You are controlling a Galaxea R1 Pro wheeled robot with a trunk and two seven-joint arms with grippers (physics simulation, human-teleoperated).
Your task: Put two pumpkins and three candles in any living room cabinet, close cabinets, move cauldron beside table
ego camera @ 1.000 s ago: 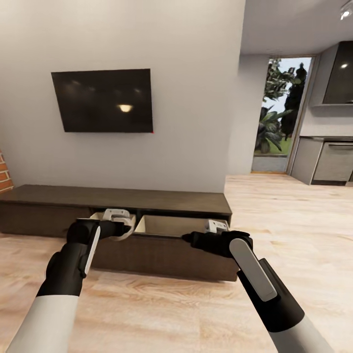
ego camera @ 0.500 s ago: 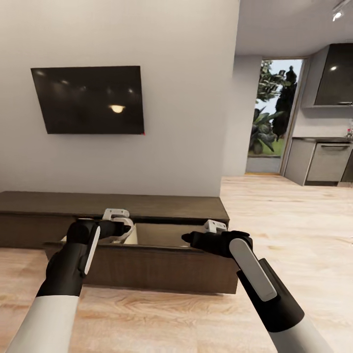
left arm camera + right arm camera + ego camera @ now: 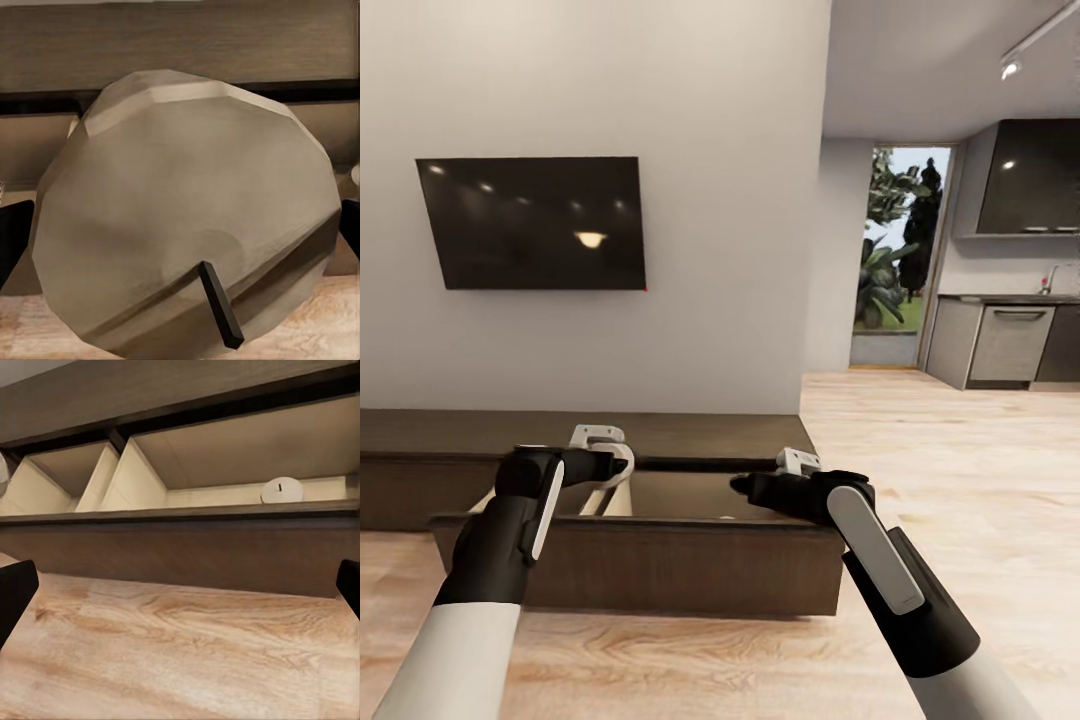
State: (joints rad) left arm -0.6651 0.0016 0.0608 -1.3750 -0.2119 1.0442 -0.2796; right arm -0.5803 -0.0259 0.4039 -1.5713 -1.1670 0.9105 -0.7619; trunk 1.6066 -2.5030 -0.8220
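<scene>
In the left wrist view a pale beige candle with a short black wick sits between the black fingers. My left gripper is shut on it, held over the open left drawer of the long dark-brown cabinet. My right gripper hovers open and empty over the right drawer, its fingers spread wide. A second candle lies inside that beige drawer. The pumpkins, the cauldron and the table are out of view.
A black TV hangs on the pale wall above the cabinet. To the right, light wood floor runs to a glass door with plants and grey kitchen units.
The whole view has shifted as the camera moved: the TV and cabinet slid left and the open drawer front looks nearer. Both arms keep their pose, the candle still held.
</scene>
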